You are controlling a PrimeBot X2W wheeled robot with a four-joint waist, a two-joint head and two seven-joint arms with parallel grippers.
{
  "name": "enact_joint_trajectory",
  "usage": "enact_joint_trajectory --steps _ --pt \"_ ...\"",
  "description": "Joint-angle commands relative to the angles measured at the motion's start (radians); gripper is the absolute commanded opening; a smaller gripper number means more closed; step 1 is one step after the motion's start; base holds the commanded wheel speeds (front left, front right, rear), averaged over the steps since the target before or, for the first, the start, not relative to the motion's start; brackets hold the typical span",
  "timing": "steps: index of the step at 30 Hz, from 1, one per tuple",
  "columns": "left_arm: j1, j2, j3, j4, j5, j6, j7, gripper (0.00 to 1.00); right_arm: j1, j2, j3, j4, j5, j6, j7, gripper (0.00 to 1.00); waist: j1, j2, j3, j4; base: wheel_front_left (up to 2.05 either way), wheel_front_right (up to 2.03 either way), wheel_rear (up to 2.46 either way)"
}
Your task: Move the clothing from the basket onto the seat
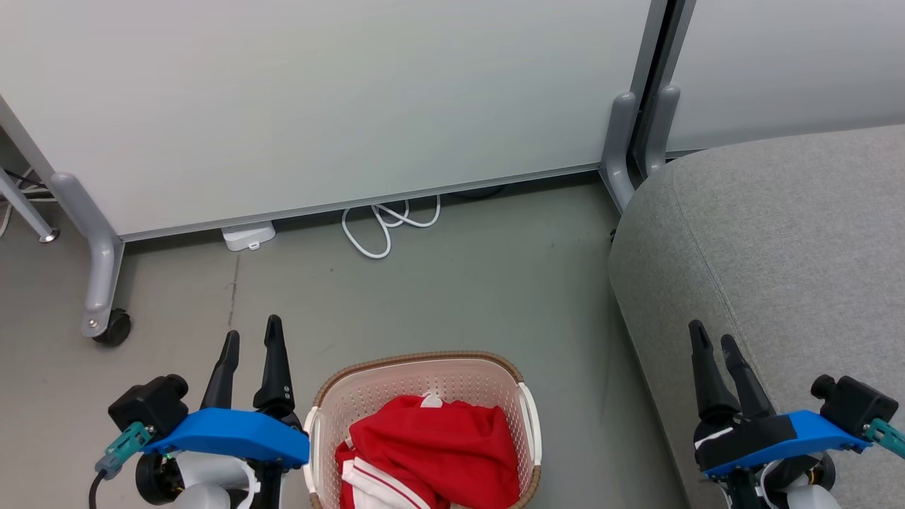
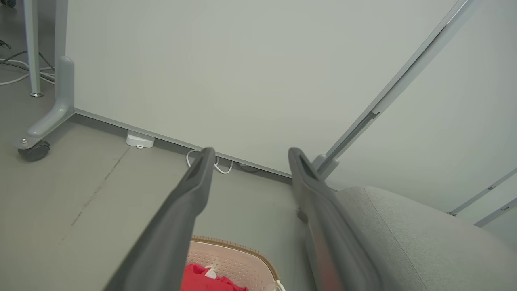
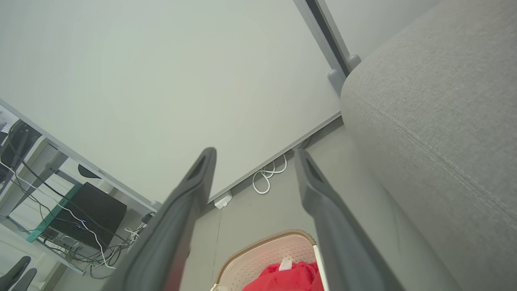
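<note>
Nothing is lifted yet: lower left, the left gripper (image 1: 252,326) holds its fingers spread and empty; bottom centre, the red clothing (image 1: 438,438) lies in the basket (image 1: 417,358); lower right, the right gripper (image 1: 711,331), likewise released, overlaps the seat (image 1: 778,233), so a reach down into the basket probably comes next.

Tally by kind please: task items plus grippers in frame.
Clothing: 2, plain red garment and striped garment
Basket: 1
Seat: 1
Grippers: 2, left gripper and right gripper, both open
Total: 6
</note>
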Motion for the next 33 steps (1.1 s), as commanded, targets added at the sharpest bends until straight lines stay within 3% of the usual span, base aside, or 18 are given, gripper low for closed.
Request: enact_joint_trajectory --steps 1,33 --pt "-0.026 0.006 -0.003 -0.005 0.026 0.005 -0.01 1.0 -0.023 -0.008 0.003 -0.005 -0.028 0.002 -0.011 1.0 0.0 0.0 0.001 0.0 0.0 0.0 0.0" --pt "-0.047 0.012 -0.071 0.042 0.353 0.022 -0.091 1.0 -0.046 -0.011 0.03 0.038 -0.344 0.002 -0.091 1.0 0.0 0.0 0.019 -0.001 0.0 0.0 0.0"
